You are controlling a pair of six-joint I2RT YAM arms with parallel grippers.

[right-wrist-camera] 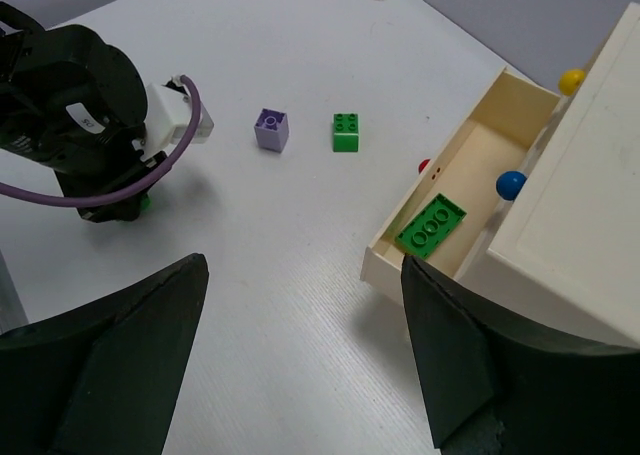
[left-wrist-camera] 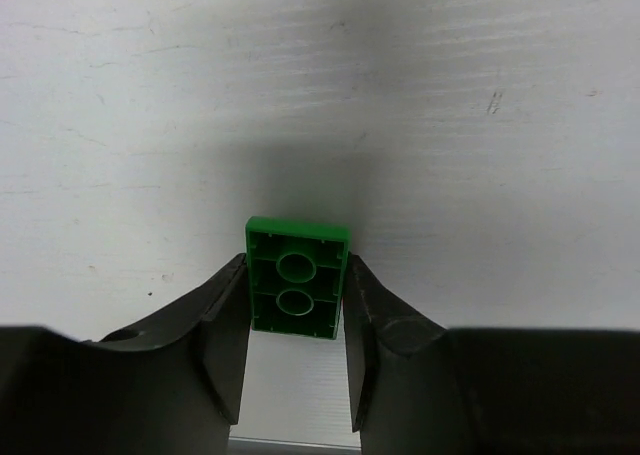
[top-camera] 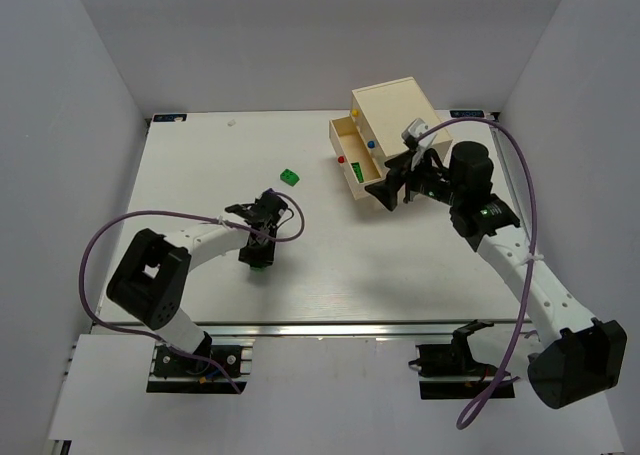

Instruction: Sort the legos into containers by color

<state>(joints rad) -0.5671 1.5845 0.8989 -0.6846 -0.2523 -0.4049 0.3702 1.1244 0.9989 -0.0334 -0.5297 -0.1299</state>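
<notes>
My left gripper (top-camera: 258, 258) is shut on a green brick (left-wrist-camera: 298, 279), which sits between the two fingers with its hollow underside toward the camera, low over the table. My right gripper (right-wrist-camera: 303, 265) is open and empty, hovering beside the open middle drawer (right-wrist-camera: 400, 260) of the cream chest (top-camera: 395, 113). A flat green brick (right-wrist-camera: 430, 225) lies in that drawer. A purple brick (right-wrist-camera: 271, 130) and a small green brick (right-wrist-camera: 345, 133) stand loose on the table; the green one also shows in the top view (top-camera: 289, 177).
The chest's front carries yellow (right-wrist-camera: 571, 79), blue (right-wrist-camera: 510, 184) and red (right-wrist-camera: 424, 165) knobs. The left arm's wrist (right-wrist-camera: 85, 125) and its purple cable stand near the purple brick. Grey walls enclose the white table (top-camera: 200, 175).
</notes>
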